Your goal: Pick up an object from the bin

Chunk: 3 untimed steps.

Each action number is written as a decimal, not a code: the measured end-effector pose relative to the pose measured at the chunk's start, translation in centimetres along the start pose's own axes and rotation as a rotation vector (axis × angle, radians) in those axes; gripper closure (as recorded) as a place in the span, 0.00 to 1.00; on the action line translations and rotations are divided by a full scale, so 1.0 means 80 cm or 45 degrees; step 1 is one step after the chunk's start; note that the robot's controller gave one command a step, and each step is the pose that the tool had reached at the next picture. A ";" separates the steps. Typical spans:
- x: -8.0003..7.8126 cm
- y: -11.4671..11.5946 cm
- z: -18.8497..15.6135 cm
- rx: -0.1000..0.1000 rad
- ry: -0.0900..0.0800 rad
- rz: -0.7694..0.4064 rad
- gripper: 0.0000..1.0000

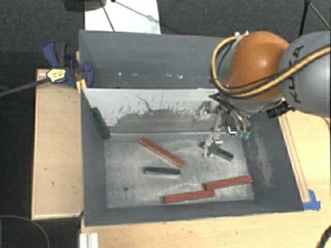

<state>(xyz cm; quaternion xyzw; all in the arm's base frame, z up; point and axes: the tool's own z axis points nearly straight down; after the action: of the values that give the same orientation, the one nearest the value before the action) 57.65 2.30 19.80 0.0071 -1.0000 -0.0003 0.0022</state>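
My gripper (pixel 211 148) hangs low over the right part of the bin floor, fingers pointing down. A short dark green bar (pixel 224 154) lies right beside the fingertips, partly under them; whether the fingers are round it I cannot tell. A long reddish-brown bar (pixel 161 152) lies tilted to the left of the gripper. Another dark green bar (pixel 162 171) lies flat below that one.
Two more reddish-brown bars lie near the front wall, one (pixel 227 182) at the right and one (pixel 188 196) in the middle. A dark green bar (pixel 100 123) leans on the left wall. The orange dome and cables on the wrist hang above the bin's back right.
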 end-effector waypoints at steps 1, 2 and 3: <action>-0.002 0.000 -0.005 0.000 -0.010 0.001 0.00; 0.001 0.031 0.053 0.001 -0.016 -0.071 0.00; 0.004 0.085 0.153 -0.005 -0.023 0.176 1.00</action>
<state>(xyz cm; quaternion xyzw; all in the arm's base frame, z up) 57.18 9.06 7.58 -0.0619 -0.9981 -0.0020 -0.0070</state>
